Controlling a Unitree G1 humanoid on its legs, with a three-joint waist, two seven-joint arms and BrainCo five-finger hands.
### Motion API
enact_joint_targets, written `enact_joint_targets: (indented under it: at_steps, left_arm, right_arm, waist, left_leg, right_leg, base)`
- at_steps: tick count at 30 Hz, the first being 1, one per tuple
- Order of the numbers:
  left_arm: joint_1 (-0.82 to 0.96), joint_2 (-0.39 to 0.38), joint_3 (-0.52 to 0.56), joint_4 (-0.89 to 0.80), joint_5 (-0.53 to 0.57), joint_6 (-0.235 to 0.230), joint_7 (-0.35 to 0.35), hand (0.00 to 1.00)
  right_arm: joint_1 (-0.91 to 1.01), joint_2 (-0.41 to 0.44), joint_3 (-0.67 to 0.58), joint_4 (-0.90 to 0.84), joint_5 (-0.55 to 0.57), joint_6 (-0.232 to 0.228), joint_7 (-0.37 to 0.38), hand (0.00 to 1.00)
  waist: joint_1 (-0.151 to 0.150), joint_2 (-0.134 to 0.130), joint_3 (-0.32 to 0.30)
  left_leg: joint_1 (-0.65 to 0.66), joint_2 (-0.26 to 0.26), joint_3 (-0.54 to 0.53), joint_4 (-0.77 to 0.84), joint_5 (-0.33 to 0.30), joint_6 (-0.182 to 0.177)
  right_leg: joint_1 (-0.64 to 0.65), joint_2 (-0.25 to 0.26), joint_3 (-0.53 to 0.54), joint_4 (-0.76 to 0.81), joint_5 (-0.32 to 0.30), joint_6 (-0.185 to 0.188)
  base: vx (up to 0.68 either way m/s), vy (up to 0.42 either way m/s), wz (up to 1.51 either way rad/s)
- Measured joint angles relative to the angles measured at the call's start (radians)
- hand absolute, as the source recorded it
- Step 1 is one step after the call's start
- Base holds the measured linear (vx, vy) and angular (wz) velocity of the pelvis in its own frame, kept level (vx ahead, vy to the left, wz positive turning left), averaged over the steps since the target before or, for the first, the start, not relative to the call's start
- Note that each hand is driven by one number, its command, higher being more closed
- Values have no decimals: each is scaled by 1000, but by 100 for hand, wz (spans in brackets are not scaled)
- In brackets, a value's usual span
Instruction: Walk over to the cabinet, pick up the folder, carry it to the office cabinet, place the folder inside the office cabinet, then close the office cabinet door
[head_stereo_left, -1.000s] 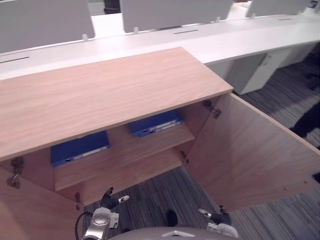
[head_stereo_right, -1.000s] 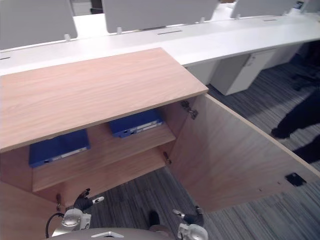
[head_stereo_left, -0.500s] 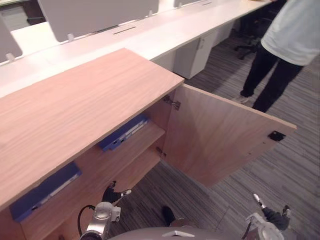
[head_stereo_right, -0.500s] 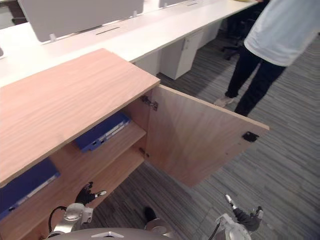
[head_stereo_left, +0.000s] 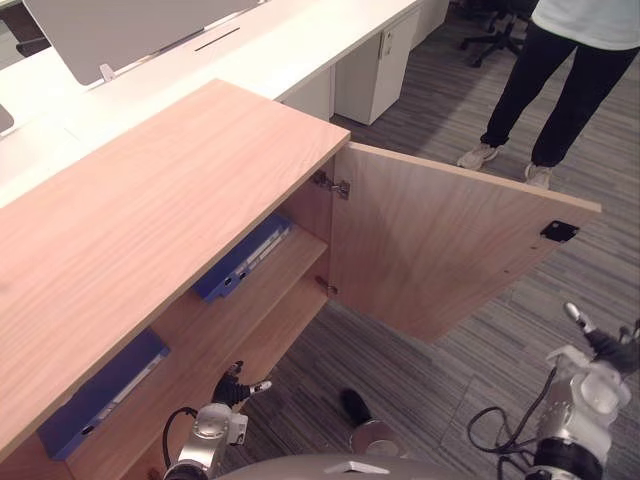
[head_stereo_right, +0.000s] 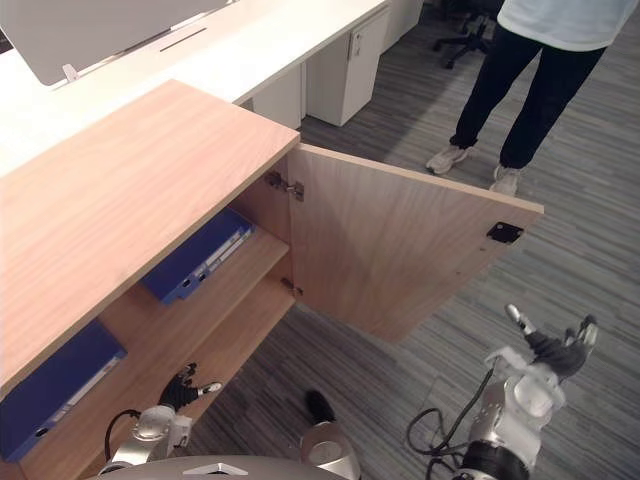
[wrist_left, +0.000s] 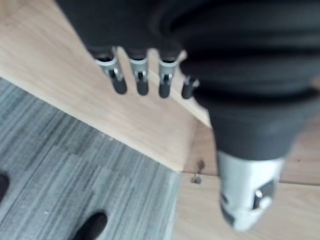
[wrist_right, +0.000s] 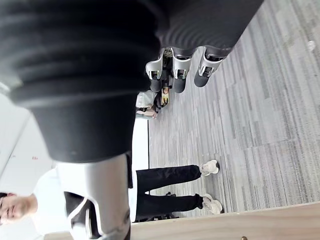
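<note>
Blue flat folder (head_stereo_left: 243, 262) on shelf inside light wooden cabinet (head_stereo_left: 150, 200), apart from left hand (head_stereo_left: 233, 386); right hand (head_stereo_right: 556, 351) farther; both hands loosely spread.

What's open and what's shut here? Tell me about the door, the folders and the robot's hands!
Door: open, swung wide.
Right folder: lying flat on the shelf.
Left folder: lying flat on the same shelf.
Left hand: open, empty.
Right hand: open, empty, raised beside the door.
Person: standing beyond the door.

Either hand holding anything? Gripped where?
Nothing held. Left hand and right hand are open and empty; the blue folders lie on the cabinet shelf.
</note>
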Motion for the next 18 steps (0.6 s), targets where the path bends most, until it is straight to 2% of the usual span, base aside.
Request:
enact_joint_targets:
  at_steps: [4, 7, 12, 18]
  left_arm:
    - [15, 8, -36, 1, 19, -7, -11, 0]
    - [27, 8, -49, 1, 27, -18, -19, 0]
    - [34, 10, -76, 10, 27, -23, -22, 0]
    - [32, 10, -94, 11, 45, -33, -22, 0]
  right_arm:
    - [-39, -112, 68, 70, -3, 0, 37, 0]
    - [-48, -155, 110, 107, -4, 0, 69, 0]
    - [-70, -205, 180, 133, -11, 0, 80, 0]
    - [-117, -266, 275, 147, -46, 0, 112, 0]
  waist:
    - [-3, 25, 2]
    - [-5, 28, 2]
    - [-14, 31, 4]
    - [-17, 52, 30]
  left_leg:
    - [-14, -1, -11, 0, 0, 0]
    - [-16, -1, -16, -1, 0, 0]
    - [-17, -2, -48, -2, 0, 0]
    - [-18, -3, -65, -3, 0, 0]
  right_leg:
    - [-2, -5, -10, -19, 5, 7]
    - [2, -5, -19, -31, 12, 14]
    - [1, -6, -25, -32, 12, 14]
    - [-2, -7, -29, -38, 13, 15]
  base:
    - [24, -57, 8]
    - [25, -55, 3]
    - [23, -58, -2]
    - [-9, -50, -1]
